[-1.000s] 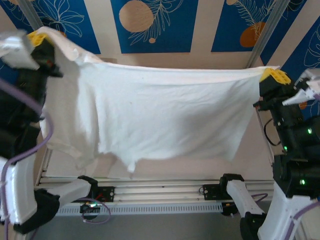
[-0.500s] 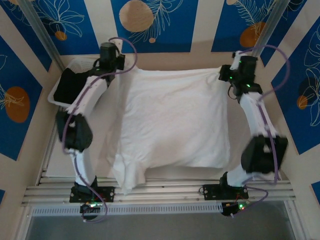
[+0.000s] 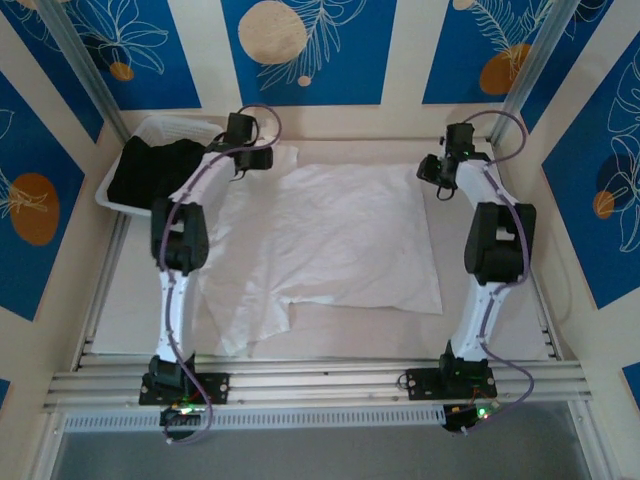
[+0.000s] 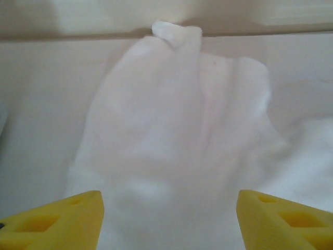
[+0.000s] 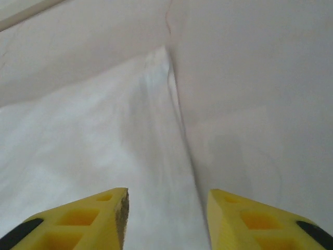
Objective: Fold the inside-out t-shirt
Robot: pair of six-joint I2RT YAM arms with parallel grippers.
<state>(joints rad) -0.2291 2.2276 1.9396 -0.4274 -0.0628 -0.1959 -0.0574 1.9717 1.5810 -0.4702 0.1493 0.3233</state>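
Left gripper [image 3: 262, 160] at eleven o'clock and right gripper [image 3: 432, 172] at one o'clock stand open, empty, over the white t-shirt [image 3: 340, 240] spread flat mid-table [image 3: 380, 335]; folding apparently all outstanding.

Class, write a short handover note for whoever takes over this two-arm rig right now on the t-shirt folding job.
Grippers: the left gripper has its fingers open over the far left corner of the t-shirt and holds nothing. The right gripper has its fingers open over the shirt's far right edge, also holding nothing.
Things: the t-shirt lies spread on the table, wrinkled, with its near left part bunched. The black garment sits in the white basket at far left; leave it there.
Done: shirt laid out.
Left: every fold; none made yet.
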